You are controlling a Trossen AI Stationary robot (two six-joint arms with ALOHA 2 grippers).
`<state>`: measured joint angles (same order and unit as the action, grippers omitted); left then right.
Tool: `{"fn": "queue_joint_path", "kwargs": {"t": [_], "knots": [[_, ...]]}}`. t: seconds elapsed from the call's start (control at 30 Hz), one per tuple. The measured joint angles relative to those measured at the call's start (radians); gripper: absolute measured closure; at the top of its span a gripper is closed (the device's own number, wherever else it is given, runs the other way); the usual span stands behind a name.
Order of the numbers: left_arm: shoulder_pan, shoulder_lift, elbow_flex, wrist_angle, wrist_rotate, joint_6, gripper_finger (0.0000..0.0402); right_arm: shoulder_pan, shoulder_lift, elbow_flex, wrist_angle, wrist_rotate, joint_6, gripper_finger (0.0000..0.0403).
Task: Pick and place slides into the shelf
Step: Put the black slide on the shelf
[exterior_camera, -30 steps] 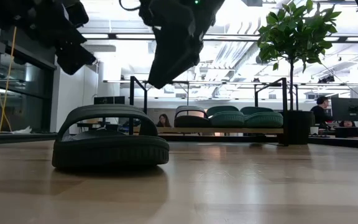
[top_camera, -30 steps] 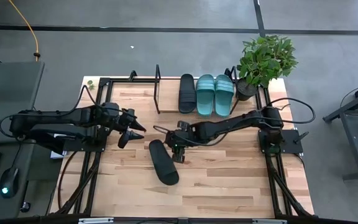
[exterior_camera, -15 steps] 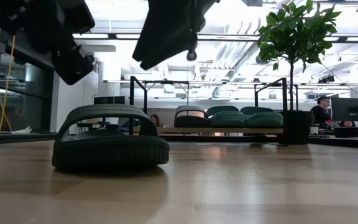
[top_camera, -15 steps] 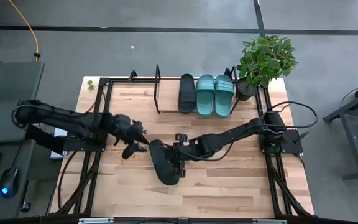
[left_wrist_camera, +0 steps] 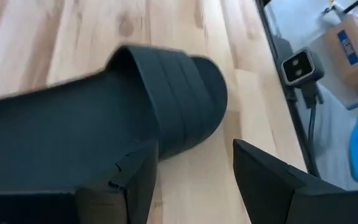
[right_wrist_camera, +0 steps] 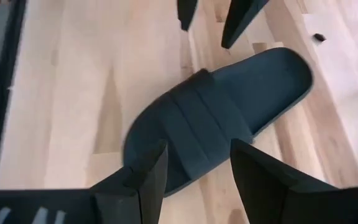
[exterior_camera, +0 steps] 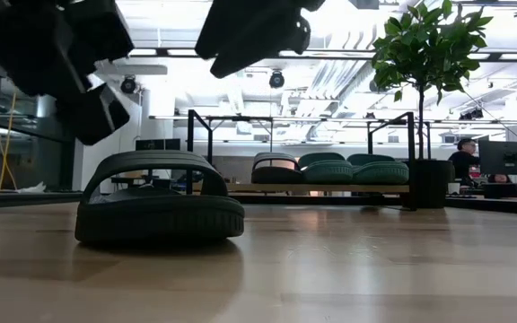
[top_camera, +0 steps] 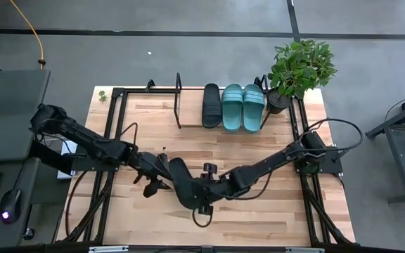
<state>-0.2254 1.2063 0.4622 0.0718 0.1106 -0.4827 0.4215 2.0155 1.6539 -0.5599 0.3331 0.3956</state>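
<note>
One black slide (top_camera: pixel 181 181) lies sole-down on the table, its ribbed strap (left_wrist_camera: pixel 179 99) arching over it; in the low view this slide (exterior_camera: pixel 160 211) rests flat. My left gripper (top_camera: pixel 155 181) hovers open at its left side, above it in the low view (exterior_camera: pixel 88 99). My right gripper (top_camera: pixel 201 197) is open over the slide's near-right end and stays high in the low view (exterior_camera: pixel 249 36). Another black slide (top_camera: pixel 211 105) and two teal slides (top_camera: pixel 242 107) sit side by side on the shelf (top_camera: pixel 178 102) at the far edge.
A potted plant (top_camera: pixel 299 69) stands at the table's far right corner beside the shelf. Black tube frame rails (top_camera: pixel 111 176) run along both table sides. Bare wood (top_camera: pixel 273 211) lies near and right of the loose slide. People sit in the room beyond (exterior_camera: pixel 463 157).
Both grippers have moved toward the near edge and closed in on the loose black slide, the left coming lower. The slide has stayed where it lay.
</note>
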Motion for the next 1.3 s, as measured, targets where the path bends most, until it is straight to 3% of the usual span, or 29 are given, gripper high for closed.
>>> {"fn": "queue_joint_path", "kwargs": {"t": [0.3,0.53,0.8,1.3], "knots": [[-0.052,0.110,0.000,0.099,-0.060,-0.049,0.0208,0.041,0.025,0.000,0.027,0.031,0.042,0.0237],[-0.050,0.176,0.001,0.176,-0.059,-0.049,0.0208,0.041,0.085,0.000,0.091,-0.083,0.044,0.0238],[-0.050,0.188,0.000,0.163,-0.139,-0.049,0.0208,0.035,0.092,0.000,0.103,-0.125,0.028,0.0238],[-0.050,0.188,0.000,0.164,-0.130,-0.046,0.0208,0.032,0.092,0.000,0.117,-0.127,0.033,0.0238]]}}
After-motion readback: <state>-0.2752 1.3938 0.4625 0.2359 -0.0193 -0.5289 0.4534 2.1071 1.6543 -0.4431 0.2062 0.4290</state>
